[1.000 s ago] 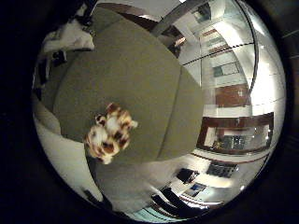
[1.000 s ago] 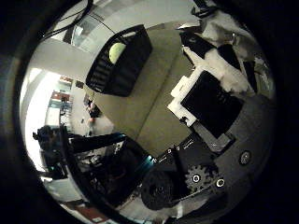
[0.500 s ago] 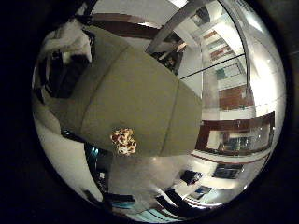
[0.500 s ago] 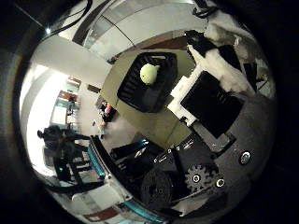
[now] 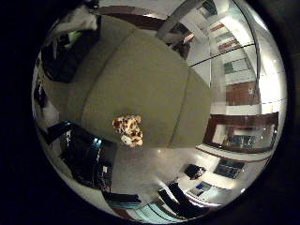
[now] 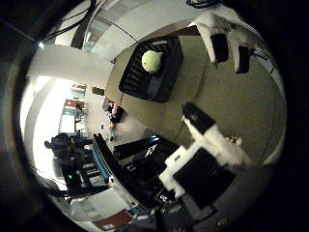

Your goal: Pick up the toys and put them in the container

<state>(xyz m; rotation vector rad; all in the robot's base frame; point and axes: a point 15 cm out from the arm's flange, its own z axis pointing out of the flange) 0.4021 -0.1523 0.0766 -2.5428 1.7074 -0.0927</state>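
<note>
The hand (image 6: 212, 145) hangs well above the olive felt-like table (image 5: 154, 79), its blocky white-and-black fingers (image 6: 227, 38) straight, holding nothing. Below the palm lies a fuzzy brown-and-cream spotted plush toy (image 5: 128, 130) near the table's edge. Farther off, a black slatted container (image 6: 152, 70) holds a smooth yellow-green ball (image 6: 152, 60).

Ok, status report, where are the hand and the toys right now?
Hand open, holding nothing. Spotted plush toy alone near the table edge. Yellow-green ball already in the black container. Nothing in the way.
</note>
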